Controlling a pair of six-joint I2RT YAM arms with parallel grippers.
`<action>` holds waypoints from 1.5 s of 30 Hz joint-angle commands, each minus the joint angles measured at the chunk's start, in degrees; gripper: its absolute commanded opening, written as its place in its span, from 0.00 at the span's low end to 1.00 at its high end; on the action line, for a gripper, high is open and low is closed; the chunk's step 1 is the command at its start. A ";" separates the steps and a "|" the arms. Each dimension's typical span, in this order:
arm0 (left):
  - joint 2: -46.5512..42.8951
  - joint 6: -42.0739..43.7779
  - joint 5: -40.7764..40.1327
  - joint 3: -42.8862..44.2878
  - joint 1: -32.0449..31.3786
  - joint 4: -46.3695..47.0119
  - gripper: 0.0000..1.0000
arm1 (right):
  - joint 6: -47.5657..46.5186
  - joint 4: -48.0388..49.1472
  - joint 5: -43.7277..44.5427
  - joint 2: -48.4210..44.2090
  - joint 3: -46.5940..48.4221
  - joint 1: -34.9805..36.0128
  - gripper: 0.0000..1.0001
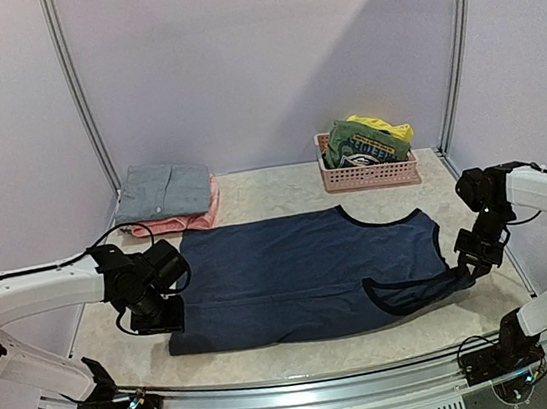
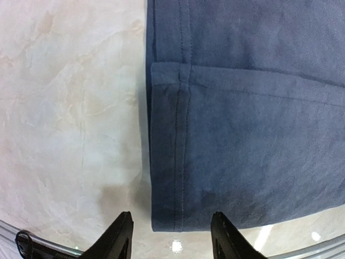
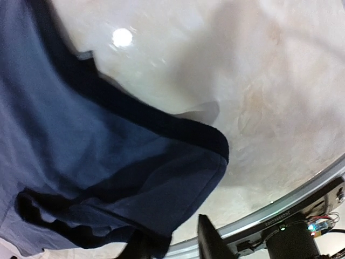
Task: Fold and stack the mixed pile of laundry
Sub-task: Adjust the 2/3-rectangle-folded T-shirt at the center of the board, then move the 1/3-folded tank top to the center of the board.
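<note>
Pale lilac walls close in a marble-patterned table, with a metal rail running along its near edge.

Across the middle of the table lies the navy sleeveless top. It lies with its near side folded over lengthwise onto the rest, its hem toward the left and its neck and dark-trimmed armholes toward the right. The near right shoulder is rumpled and folded over on itself.

The white left arm reaches in from the left side to the hem, and the right arm bends down to the shoulder end.

At the back left sits the folded grey collared button shirt, resting on a pink piece that shows along its right and near edges.

At the back right stands a pink slatted basket. It holds the green printed tee with the yellow piece behind it.

The left gripper hangs over the near corner of the top's hem. Its jaws are spread to either side of the hem's near end, and nothing is between them.

The right gripper is at the rumpled shoulder. One of its fingers stands clear over bare table, and the other is largely hidden by the edge of the cloth. A gap shows between the two, so the jaws are partly apart. I cannot tell whether the cloth merely lies over the hidden finger.
</note>
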 commanded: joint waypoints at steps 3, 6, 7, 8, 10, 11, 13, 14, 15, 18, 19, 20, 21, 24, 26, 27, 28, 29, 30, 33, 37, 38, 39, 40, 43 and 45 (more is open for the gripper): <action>-2.27 0.97 -1.13 2.33 1.76 -0.55 0.51 | -3.81 -4.55 3.46 -0.54 11.47 -0.36 0.39; -1.09 3.66 -0.81 4.47 1.80 0.03 0.51 | -5.48 -5.16 2.93 -0.05 16.42 0.25 0.45; -0.42 4.39 -0.69 5.15 1.80 0.30 0.51 | -5.94 -5.08 2.77 -0.05 17.52 0.86 0.46; 0.31 5.09 -0.39 5.82 1.80 0.53 0.51 | -6.21 -5.14 2.80 0.02 18.45 1.84 0.47; 2.13 6.41 0.36 7.07 1.80 1.34 0.51 | -6.46 -4.80 2.65 0.66 19.89 4.21 0.49; 3.13 6.93 1.02 7.63 1.80 1.76 0.51 | -6.71 -3.98 2.17 1.01 20.15 5.77 0.50; 5.24 7.80 2.14 8.46 1.73 2.70 0.51 | -6.70 -2.76 1.84 1.84 20.30 8.68 0.52; 6.12 8.19 2.72 8.86 1.71 3.22 0.50 | -6.29 -2.43 1.68 2.29 20.25 10.29 0.54; 6.99 8.47 3.37 9.17 1.71 3.48 0.51 | -5.94 -2.36 1.94 2.88 20.18 11.36 0.56; 8.78 9.30 4.34 10.40 1.71 4.04 0.50 | -4.58 -1.55 2.22 4.37 19.82 13.87 0.62; 9.19 9.53 4.48 10.75 1.71 4.14 0.50 | -4.50 -0.64 1.55 4.42 19.65 14.58 0.63; 9.61 9.71 4.66 11.07 1.71 4.28 0.50 | -4.59 0.91 0.31 4.51 19.38 15.36 0.63; 10.00 9.82 4.77 11.37 1.71 4.46 0.50 | -5.22 2.69 -1.32 4.56 19.16 16.19 0.63; 11.52 10.41 5.38 12.25 1.71 5.09 0.50 | -6.42 7.97 -6.27 5.93 19.27 18.99 0.58; 12.94 10.89 6.01 12.99 1.71 5.53 0.50 | -7.34 10.21 -9.32 7.75 19.50 20.62 0.53; 13.59 11.07 6.29 13.45 1.71 5.76 0.49 | -7.57 10.85 -9.83 9.33 19.43 21.16 0.51; 14.28 11.18 6.53 13.82 1.71 5.97 0.49 | -7.68 11.35 -9.86 10.21 19.07 21.57 0.49; 14.83 11.39 6.84 14.18 1.71 6.25 0.49 | -7.56 11.74 -9.72 11.22 18.63 21.63 0.47; 15.57 11.52 7.26 14.45 1.71 6.64 0.49 | -7.26 11.74 -9.11 12.00 18.18 21.68 0.45; 17.46 11.79 8.79 14.89 1.71 7.66 0.49 | -6.60 11.67 -7.37 14.60 16.42 21.65 0.41; 19.22 11.88 10.35 13.94 1.71 9.14 0.48 | -6.58 12.74 -5.89 17.62 13.07 21.60 0.38; 19.54 11.85 10.60 13.59 1.71 9.41 0.48 | -6.56 13.05 -5.74 18.10 12.15 21.60 0.37; 19.77 11.89 10.71 13.19 1.71 9.63 0.48 | -6.56 13.39 -5.65 18.70 11.17 21.58 0.37; 19.96 11.85 10.82 12.76 1.71 9.96 0.48 | -6.49 13.75 -5.56 19.14 10.22 21.51 0.37; 20.69 11.86 11.22 11.37 1.79 11.07 0.48 | -6.25 15.24 -5.71 20.19 7.94 21.19 0.36; 21.32 11.80 11.32 10.42 1.80 11.93 0.48 | -5.99 15.88 -5.89 20.54 6.66 20.84 0.36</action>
